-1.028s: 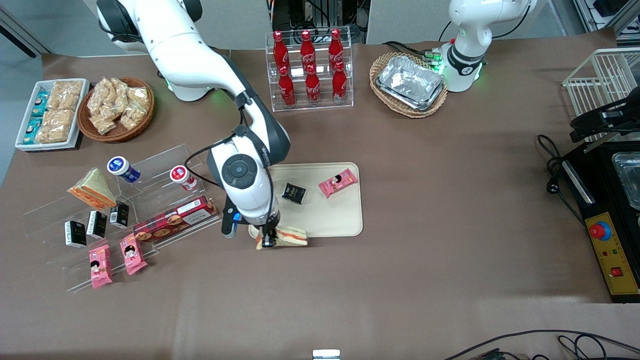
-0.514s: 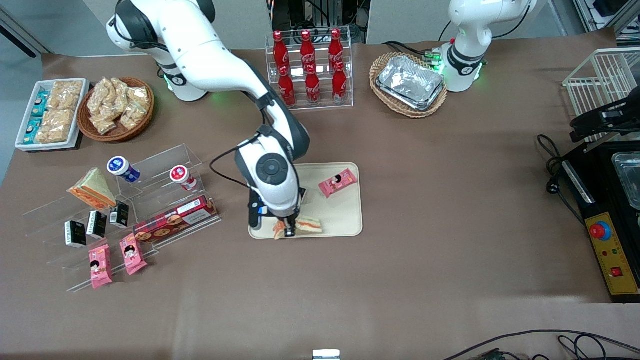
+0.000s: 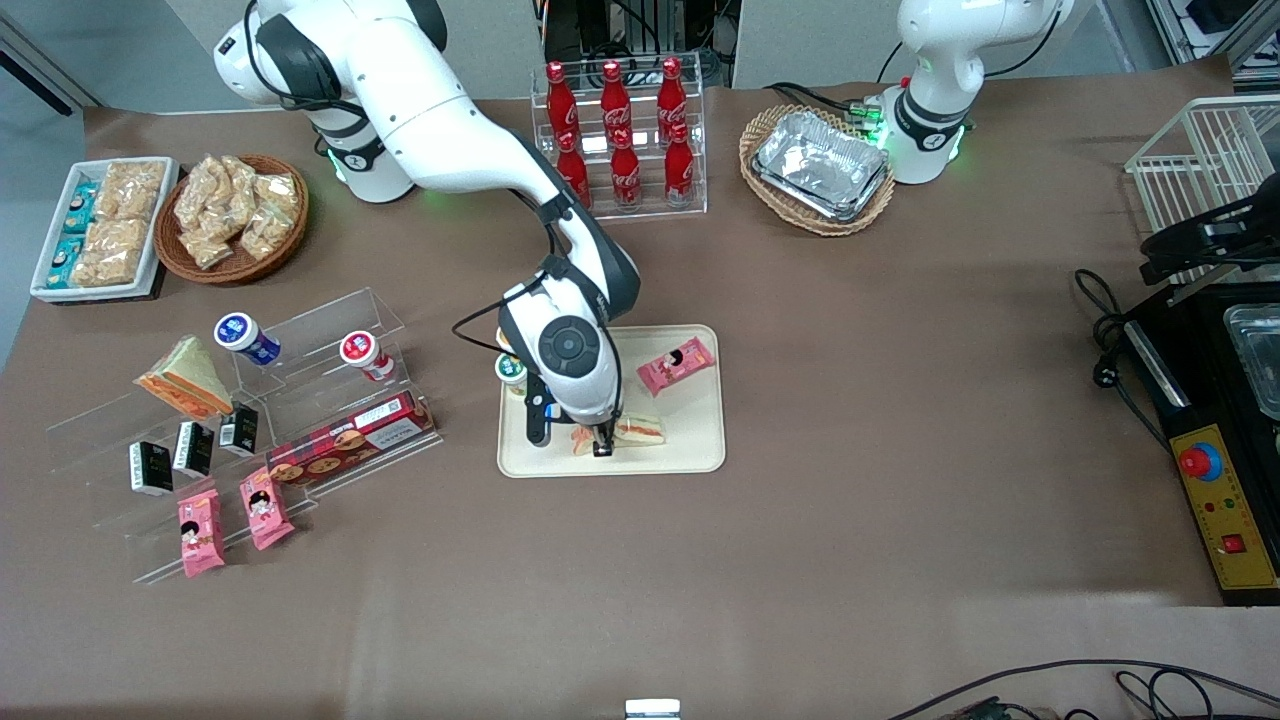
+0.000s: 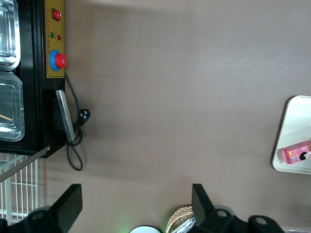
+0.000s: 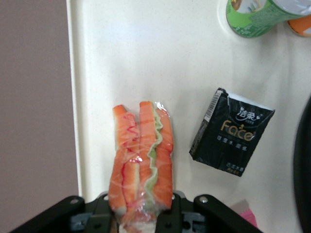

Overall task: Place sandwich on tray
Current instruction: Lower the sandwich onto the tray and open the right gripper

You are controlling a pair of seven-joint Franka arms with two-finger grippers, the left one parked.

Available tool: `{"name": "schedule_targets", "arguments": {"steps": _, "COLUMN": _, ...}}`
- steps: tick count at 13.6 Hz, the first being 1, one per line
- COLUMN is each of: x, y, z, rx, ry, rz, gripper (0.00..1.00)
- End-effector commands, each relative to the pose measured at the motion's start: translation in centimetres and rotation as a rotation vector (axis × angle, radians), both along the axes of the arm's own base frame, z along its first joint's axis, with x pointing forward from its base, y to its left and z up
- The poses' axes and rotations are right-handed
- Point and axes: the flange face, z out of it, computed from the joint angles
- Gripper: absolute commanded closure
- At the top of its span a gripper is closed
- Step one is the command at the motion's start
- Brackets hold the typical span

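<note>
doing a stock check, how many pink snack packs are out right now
3. One pink pack lies on the tray, farther from the camera than the hand gripping the sandwich. Two lie on the clear stand's lowest step. Others may be hidden.

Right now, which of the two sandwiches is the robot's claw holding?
The sandwich over the tray, with orange stripes, is the one. The gripper is shut on its end. The other sandwich sits untouched on the clear stand, away from the gripper.
</note>
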Motion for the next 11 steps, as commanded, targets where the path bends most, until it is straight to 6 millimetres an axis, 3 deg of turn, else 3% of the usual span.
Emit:
{"name": "schedule_targets", "arguments": {"steps": 1, "x": 1.2, "y": -0.8, "z": -0.1, "rx": 0.031, "ry": -0.002, "rz": -0.038, "gripper": 0.91}}
{"name": "schedule_targets", "arguments": {"steps": 2, "x": 1.4, "y": -1.1, "z": 0.0, "rx": 0.029, "ry": -0.006, "rz": -0.044, "gripper": 0.84}}
{"name": "schedule_targets", "arguments": {"steps": 8, "x": 3.2, "y": -2.3, "z": -0.1, "rx": 0.058, "ry": -0.081, "rz": -0.068, "gripper": 0.80}}
{"name": "schedule_targets", "arguments": {"steps": 9, "x": 3.3, "y": -2.2, "z": -0.2, "rx": 0.060, "ry": -0.087, "rz": -0.074, "gripper": 0.67}}
{"name": "schedule_targets", "arguments": {"steps": 10, "x": 3.4, "y": -2.4, "z": -0.3, "rx": 0.060, "ry": -0.087, "rz": -0.082, "gripper": 0.42}}
{"name": "schedule_targets", "arguments": {"steps": 11, "x": 4.1, "y": -3.4, "z": -0.3, "rx": 0.060, "ry": -0.088, "rz": -0.099, "gripper": 0.26}}
